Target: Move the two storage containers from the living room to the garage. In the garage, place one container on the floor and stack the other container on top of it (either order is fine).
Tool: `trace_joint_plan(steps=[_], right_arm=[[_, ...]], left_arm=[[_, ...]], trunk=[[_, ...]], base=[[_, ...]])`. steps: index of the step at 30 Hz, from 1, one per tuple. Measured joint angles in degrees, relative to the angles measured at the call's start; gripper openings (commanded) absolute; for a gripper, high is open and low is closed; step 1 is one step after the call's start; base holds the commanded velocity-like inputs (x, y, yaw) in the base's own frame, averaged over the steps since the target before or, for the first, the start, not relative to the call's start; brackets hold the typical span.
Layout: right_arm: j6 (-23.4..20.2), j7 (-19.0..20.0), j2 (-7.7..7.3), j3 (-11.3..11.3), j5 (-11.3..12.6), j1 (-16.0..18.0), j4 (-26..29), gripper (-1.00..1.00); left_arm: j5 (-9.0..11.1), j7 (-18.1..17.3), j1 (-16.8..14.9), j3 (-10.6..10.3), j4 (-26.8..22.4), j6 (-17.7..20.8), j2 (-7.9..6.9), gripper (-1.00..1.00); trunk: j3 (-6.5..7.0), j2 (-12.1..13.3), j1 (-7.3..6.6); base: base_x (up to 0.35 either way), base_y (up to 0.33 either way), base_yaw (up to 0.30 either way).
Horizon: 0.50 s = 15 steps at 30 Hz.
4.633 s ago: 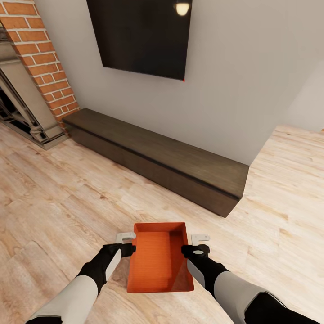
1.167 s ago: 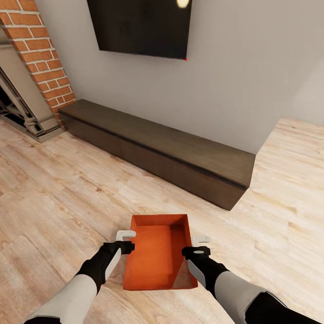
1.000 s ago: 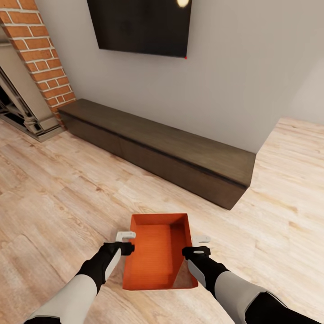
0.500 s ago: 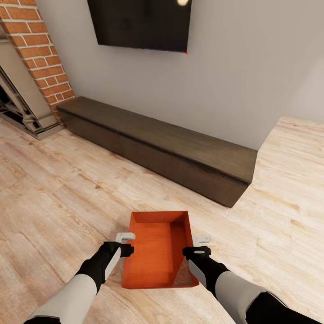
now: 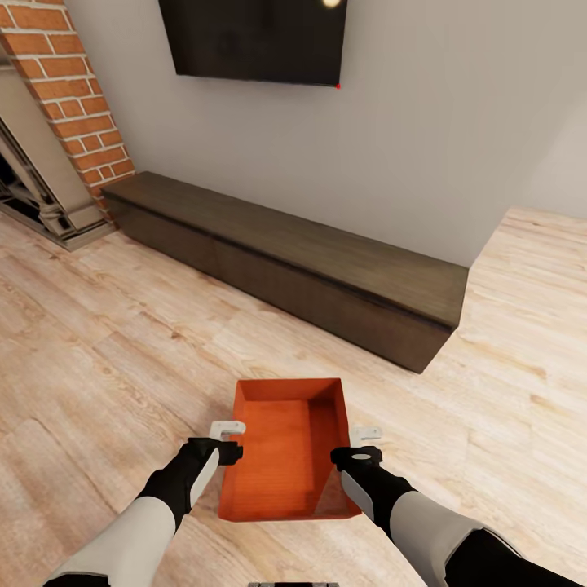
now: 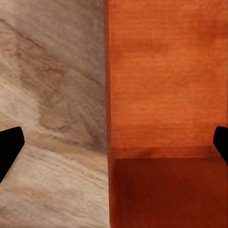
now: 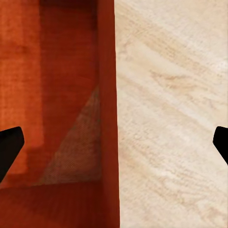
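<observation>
A small grey-and-black part of the robot (image 5: 293, 584) is cut off at the head view's lower edge. Just beyond it, one orange-red storage container (image 5: 287, 461) hangs between the two arms above the light wood plank floor (image 5: 98, 359) of the living room. The left end effector (image 5: 227, 439) straddles the container's left wall, the right end effector (image 5: 364, 443) its right wall. In the wrist views each wall runs between widely parted black fingertips (image 6: 10, 145) (image 7: 9, 145), which are cropped at the frame edges, so whether either pair truly clamps the wall cannot be told. Farther off stands a long low dark cabinet (image 5: 310, 269) against the grey wall (image 5: 456, 122). A brick fireplace (image 5: 65, 106) is cut off at left, a black TV (image 5: 253, 41) at top. No labels or writing are legible.
</observation>
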State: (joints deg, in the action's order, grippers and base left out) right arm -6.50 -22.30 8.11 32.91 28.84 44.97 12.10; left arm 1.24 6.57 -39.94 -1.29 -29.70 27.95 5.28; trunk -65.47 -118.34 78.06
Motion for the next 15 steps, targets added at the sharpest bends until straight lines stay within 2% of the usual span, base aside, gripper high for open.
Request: trace_joint_plan(steps=[6,15], right_arm=[[0.0,0.0,-0.01,0.0,-0.1,0.0,0.0,1.00],[0.0,0.0,-0.07,0.0,-0.1,0.0,0.0,1.00]], left_arm=[[0.0,0.0,0.0,0.1,0.0,0.0,-0.01,1.00],[-0.1,0.1,0.0,0.1,-0.1,0.0,0.07,1.00]], trunk=[[-1.08,-2.4,1.32],[-1.08,-2.4,1.32]], base=[[0.000,0.000,0.000],[0.000,0.000,0.000]])
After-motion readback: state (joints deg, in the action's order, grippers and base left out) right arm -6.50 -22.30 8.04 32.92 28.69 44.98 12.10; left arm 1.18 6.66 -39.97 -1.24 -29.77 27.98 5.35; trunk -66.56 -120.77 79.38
